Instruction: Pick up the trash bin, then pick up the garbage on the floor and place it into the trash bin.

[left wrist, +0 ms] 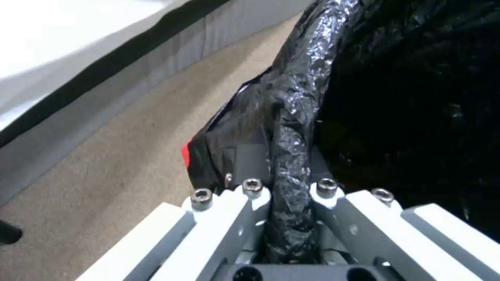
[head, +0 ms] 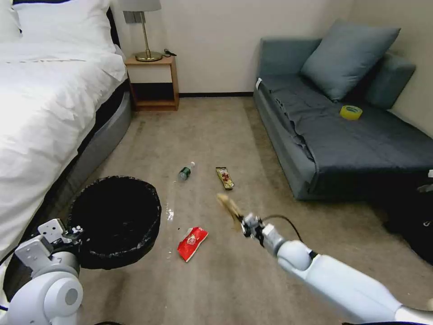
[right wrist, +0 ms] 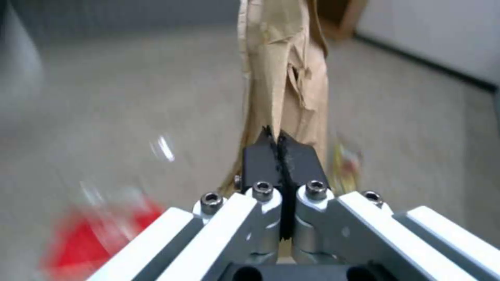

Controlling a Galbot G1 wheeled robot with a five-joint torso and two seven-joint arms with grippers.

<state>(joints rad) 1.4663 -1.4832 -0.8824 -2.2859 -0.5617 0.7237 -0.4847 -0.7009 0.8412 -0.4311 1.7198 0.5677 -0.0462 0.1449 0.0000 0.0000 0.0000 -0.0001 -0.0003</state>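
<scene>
The trash bin (head: 115,221), lined with a crinkled black plastic bag, sits low at the robot's left beside the bed (head: 49,99), and the left hand (head: 74,232) grips its near rim; in the left wrist view the fingers (left wrist: 250,195) are pressed onto the bag-covered rim, one outside and one inside. The right hand (head: 241,222) is out over the carpeted floor (head: 216,135), pinching a crumpled brown paper bag (head: 228,205); in the right wrist view its black pads (right wrist: 260,160) are pressed together on the lower edge of the paper, which stands up past them. On the floor, a red snack packet (head: 192,243) lies just right of the bin, with white printing too small to read. Farther off, a clear plastic bottle (head: 185,171) with a green label lies on its side, and a long brown-yellow snack wrapper (head: 224,177) lies near it to the right; no writing on either can be made out. A yellow tape roll (head: 351,112) rests on the grey sofa (head: 343,144), and a lamp (head: 145,27) stands on the wooden nightstand (head: 152,83) by the wall.
</scene>
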